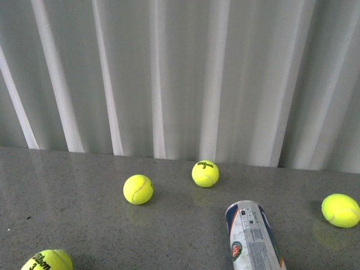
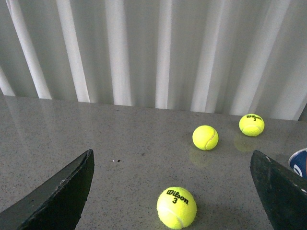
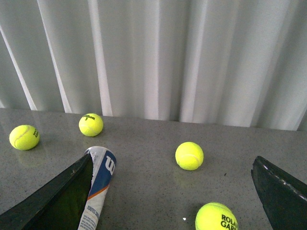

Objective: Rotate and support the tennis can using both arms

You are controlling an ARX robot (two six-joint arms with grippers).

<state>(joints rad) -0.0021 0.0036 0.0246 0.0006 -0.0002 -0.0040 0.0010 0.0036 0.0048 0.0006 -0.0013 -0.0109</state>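
Note:
The tennis can [image 1: 253, 236] lies on its side on the grey table [image 1: 84, 225], its rounded end toward the curtain; its near end runs out of the front view. Neither arm shows in the front view. In the right wrist view the can [image 3: 98, 187], with white, blue and orange print, lies just beside one finger [image 3: 57, 201] of my open right gripper [image 3: 172, 157], not between the fingers. My left gripper [image 2: 171, 152] is open and holds nothing. A tennis ball [image 2: 176, 207] lies on the table between its fingers, and a blue bit of the can [image 2: 300, 160] shows at the frame edge.
Loose yellow-green tennis balls lie about: one left of the can [image 1: 138, 189], one behind it [image 1: 205, 173], one to its right [image 1: 340, 210], one at the near left [image 1: 48, 261]. A white pleated curtain [image 1: 180, 79] closes off the table's far edge.

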